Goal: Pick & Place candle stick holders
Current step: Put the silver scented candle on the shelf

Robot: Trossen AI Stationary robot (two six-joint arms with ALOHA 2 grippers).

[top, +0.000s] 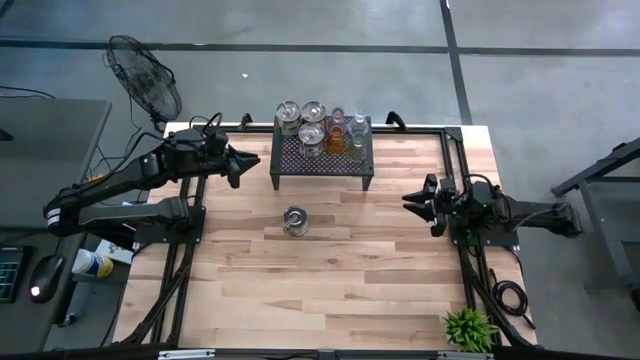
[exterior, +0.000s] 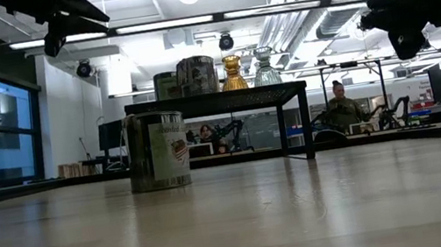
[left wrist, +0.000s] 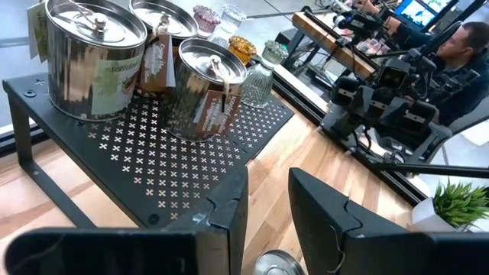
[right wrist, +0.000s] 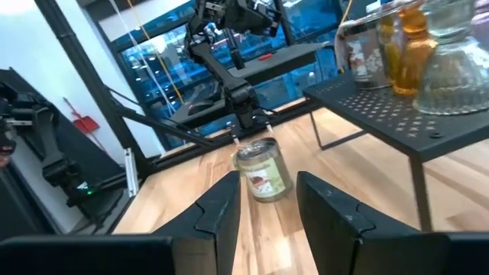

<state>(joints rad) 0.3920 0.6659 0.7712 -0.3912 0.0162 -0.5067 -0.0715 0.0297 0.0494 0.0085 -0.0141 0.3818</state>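
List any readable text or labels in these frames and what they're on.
None reads in full.
Paper label on the silvery tin on the black stand: cursive print, too blurred to read.
Label on the lone tin on the table: a picture and small print, unreadable.
Hang tags on the tins: illegible.

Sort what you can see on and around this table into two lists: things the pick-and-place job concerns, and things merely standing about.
Job: silvery holder alone on the table; silvery holders and glass holders on the stand; left gripper and right gripper, both empty, jaws apart.

Standing about: black perforated stand; potted plant; fan.
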